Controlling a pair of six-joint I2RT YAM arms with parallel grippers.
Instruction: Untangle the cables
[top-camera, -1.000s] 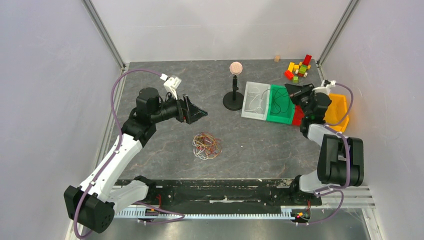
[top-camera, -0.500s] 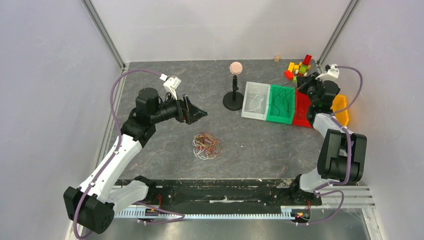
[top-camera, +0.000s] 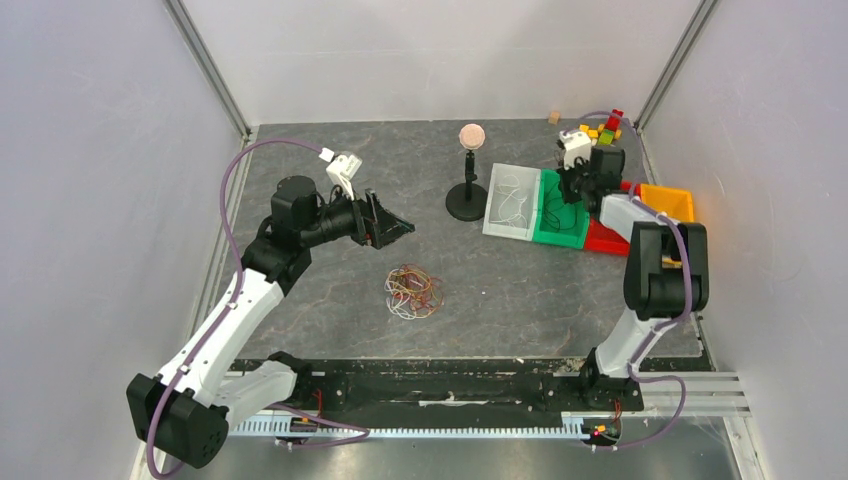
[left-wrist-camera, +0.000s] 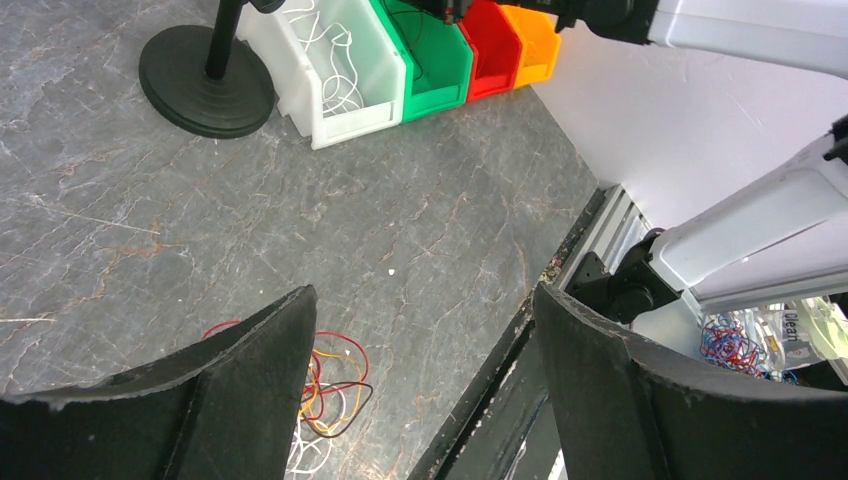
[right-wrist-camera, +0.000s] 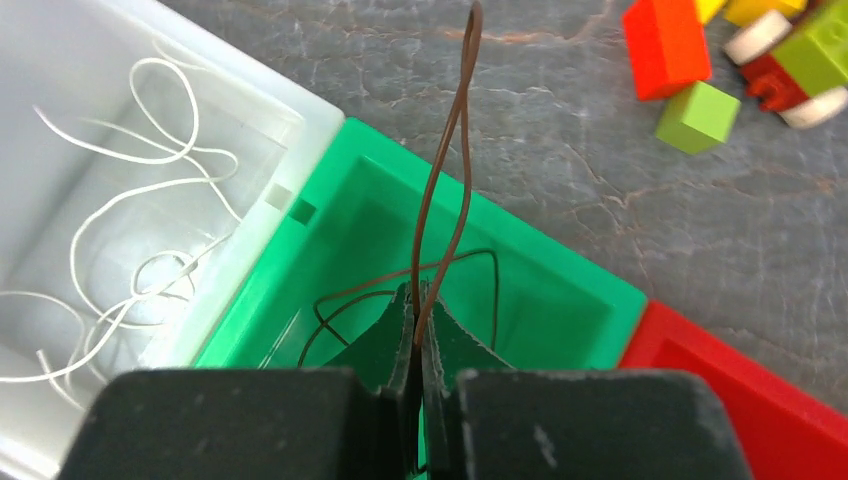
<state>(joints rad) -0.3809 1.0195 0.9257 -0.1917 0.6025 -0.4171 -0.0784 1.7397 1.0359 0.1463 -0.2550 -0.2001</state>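
Observation:
The cables lie as a small tangle of red, orange, white and dark strands on the grey table; the left wrist view shows the cables partly behind one finger. My left gripper hovers open up and to the left of the tangle, and in its own view the left gripper holds nothing. My right gripper is over the green bin. In its wrist view the right gripper is shut on a thin brown cable that loops up from the tips.
A white bin holding white wires, the green bin with dark wires, a red bin and an orange bin stand in a row at the back right. A black stand is left of them. Toy blocks lie behind.
The right arm has turned its gripper and lowered it over the green bin. The left arm and the tangle have not moved.

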